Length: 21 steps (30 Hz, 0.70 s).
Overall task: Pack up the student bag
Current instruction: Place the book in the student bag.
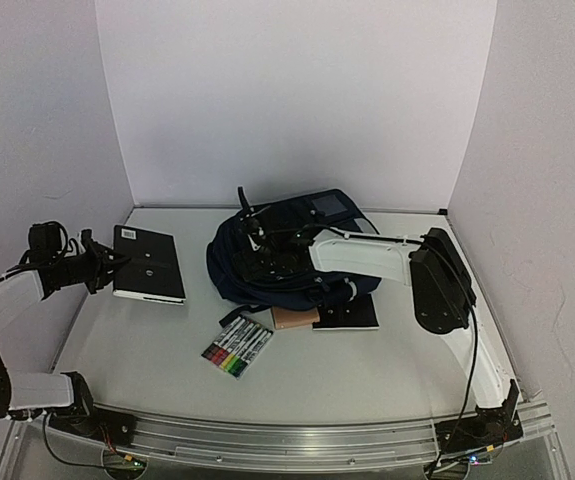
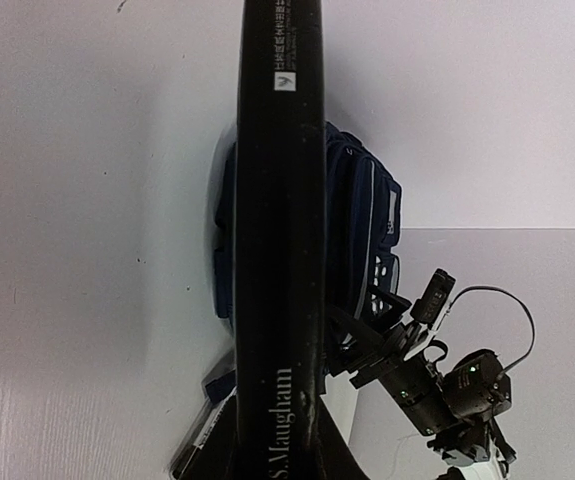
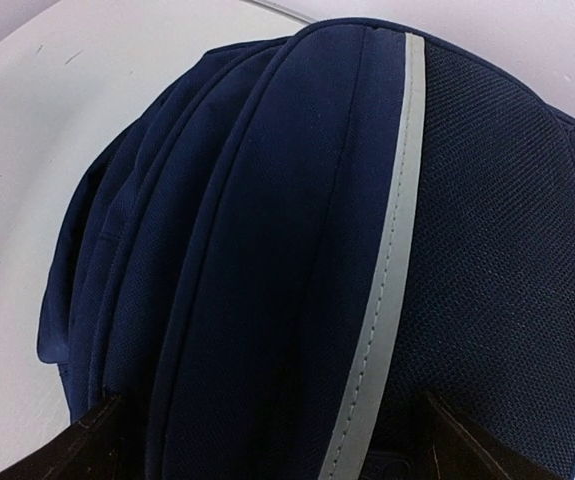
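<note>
The student bag [image 1: 235, 268] is a navy backpack lying in the middle of the table, with a pale reflective stripe [image 3: 387, 280] running over its top. My right gripper [image 1: 260, 238] hovers over the bag's left part. It is open, and its two dark fingertips [image 3: 67, 450] stand wide on either side of the bag's [image 3: 267, 230] fabric. My left gripper [image 1: 107, 262] is at the far left, shut on the edge of a black book [image 1: 149, 264]. The book's spine [image 2: 279, 200] runs down the middle of the left wrist view, with the bag [image 2: 362, 220] behind it.
In front of the bag lie a clear pack of coloured markers [image 1: 237, 347], a small brown item [image 1: 293, 318] and a black notebook [image 1: 349, 315]. White walls close in the back and both sides. My right arm [image 1: 367, 255] stretches across the bag.
</note>
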Each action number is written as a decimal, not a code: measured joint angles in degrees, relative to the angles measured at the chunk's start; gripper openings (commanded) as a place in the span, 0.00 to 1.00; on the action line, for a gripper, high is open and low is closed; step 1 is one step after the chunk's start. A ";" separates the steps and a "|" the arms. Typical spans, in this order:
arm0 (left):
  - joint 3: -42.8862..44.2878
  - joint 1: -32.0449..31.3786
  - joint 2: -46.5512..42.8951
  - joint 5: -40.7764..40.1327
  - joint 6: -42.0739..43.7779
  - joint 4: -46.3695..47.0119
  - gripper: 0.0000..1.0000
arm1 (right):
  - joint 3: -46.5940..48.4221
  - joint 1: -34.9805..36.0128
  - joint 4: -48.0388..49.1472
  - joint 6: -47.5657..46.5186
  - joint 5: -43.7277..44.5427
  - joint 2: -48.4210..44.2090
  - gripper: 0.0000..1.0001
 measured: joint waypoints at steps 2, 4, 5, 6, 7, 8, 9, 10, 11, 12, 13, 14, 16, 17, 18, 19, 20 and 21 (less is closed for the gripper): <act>0.00 0.00 0.38 0.23 0.00 0.02 0.00 | 0.51 0.00 0.02 0.52 1.20 0.77 0.53; 0.00 0.02 0.49 0.85 0.00 0.04 0.00 | 0.57 0.01 0.03 1.56 2.43 1.06 0.29; 0.00 0.02 0.51 1.22 0.00 0.06 0.00 | 0.57 0.13 0.03 2.13 3.07 1.09 0.19; 0.00 0.02 0.56 1.63 -0.01 0.11 0.00 | 0.69 0.33 0.12 2.56 3.50 1.09 0.11; 0.00 0.01 0.65 2.07 -0.02 0.20 0.00 | 0.91 0.55 0.29 2.86 3.78 1.09 0.04; 0.00 0.00 0.79 2.43 -0.02 0.27 0.00 | 1.09 0.76 0.43 3.19 4.38 1.08 0.01; 0.00 0.00 0.95 2.77 -0.04 0.34 0.00 | 1.27 0.87 0.51 3.77 4.32 1.00 0.00; 0.00 -0.04 1.18 3.02 -0.04 0.37 0.00 | 1.35 0.92 0.43 4.22 4.53 0.86 0.00; 0.00 -0.06 1.29 3.05 -0.06 0.36 0.00 | 1.36 0.88 0.23 4.56 4.54 0.73 0.00; 0.00 -0.09 1.39 3.06 -0.07 0.35 0.00 | 1.36 0.82 0.08 4.78 4.51 0.55 0.00; 0.02 -0.35 1.52 2.99 -0.10 0.37 0.00 | 1.36 0.67 -0.12 5.12 4.21 0.23 0.00; 0.05 -0.65 1.64 2.85 -0.15 0.42 0.00 | 1.23 0.48 -0.27 5.55 3.65 -0.33 0.00; 0.46 -2.29 2.21 1.87 -0.27 0.56 0.00 | 0.06 -0.04 -0.25 6.49 2.12 -2.27 0.00; 0.99 -3.89 2.87 1.30 -0.28 0.64 0.00 | -0.99 -0.52 -0.07 7.15 0.96 -3.87 0.00; 1.70 -5.72 3.66 0.60 -0.28 0.72 0.00 | -2.37 -1.11 0.27 7.89 -0.49 -5.83 0.00; 2.52 -7.82 4.78 0.29 -0.28 1.07 0.00 | -3.42 -1.75 0.78 8.57 -1.83 -7.46 0.00; 3.93 -10.65 6.47 0.03 -0.28 1.44 0.00 | -4.71 -2.50 1.45 9.44 -3.29 -9.35 0.00; 4.80 -12.35 7.58 -0.02 -0.28 1.85 0.00 | -6.26 -3.46 2.24 10.40 -5.11 -11.44 0.00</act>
